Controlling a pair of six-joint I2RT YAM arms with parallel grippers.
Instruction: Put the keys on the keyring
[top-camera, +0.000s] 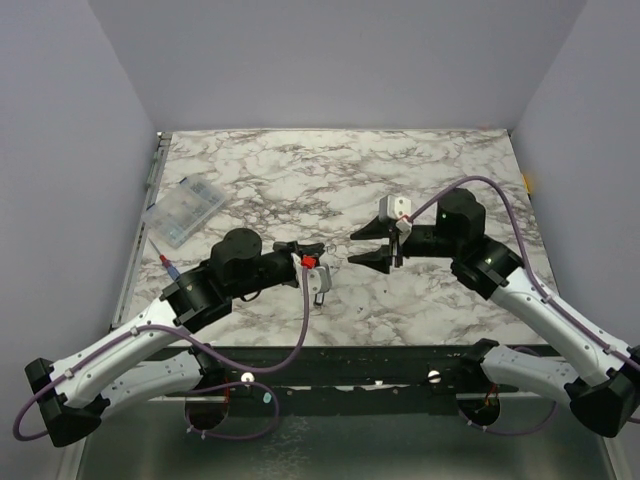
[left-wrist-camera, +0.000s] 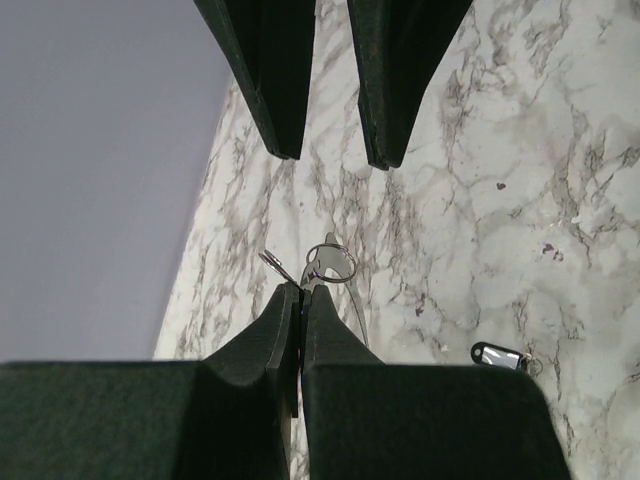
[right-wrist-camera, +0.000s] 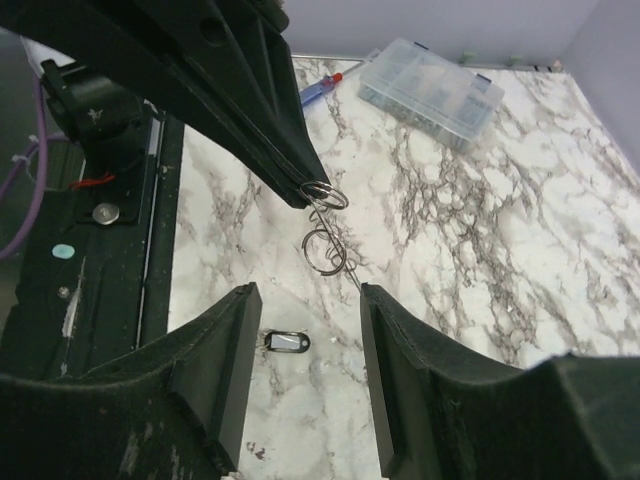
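Closest to the near edge of the table (top-camera: 450, 170), your key (right-wrist-camera: 283, 342) lies flat on the marble. It is a small dark oblong with a paler centre, touching nothing. In the right wrist view it sits on the table below the gap between that arm's own fingers. In the left wrist view it shows low on the right.

A little further in, about the middle of the table, your two arms face each other tip to tip. Your left gripper (left-wrist-camera: 300, 290) has its fingers pressed together, and the ring (left-wrist-camera: 330, 262) is pinched right at their tips. The ring is thin and silvery, held up off the marble and reaching out past the fingertips. A second loop (right-wrist-camera: 325, 250) of thin wire shows just under it in the right wrist view. You cannot tell from these views whether the two are linked.

Your right gripper (right-wrist-camera: 305, 295) has its fingers partly open and holds nothing. It stands just beside the ring without touching it, with the gap lined up toward the left fingertips.

Over by the left edge lies a screwdriver (top-camera: 168, 265) with a red and blue handle. Beyond it, toward the far left corner, sits a clear plastic box (top-camera: 185, 210) with its lid on, well apart from both arms.
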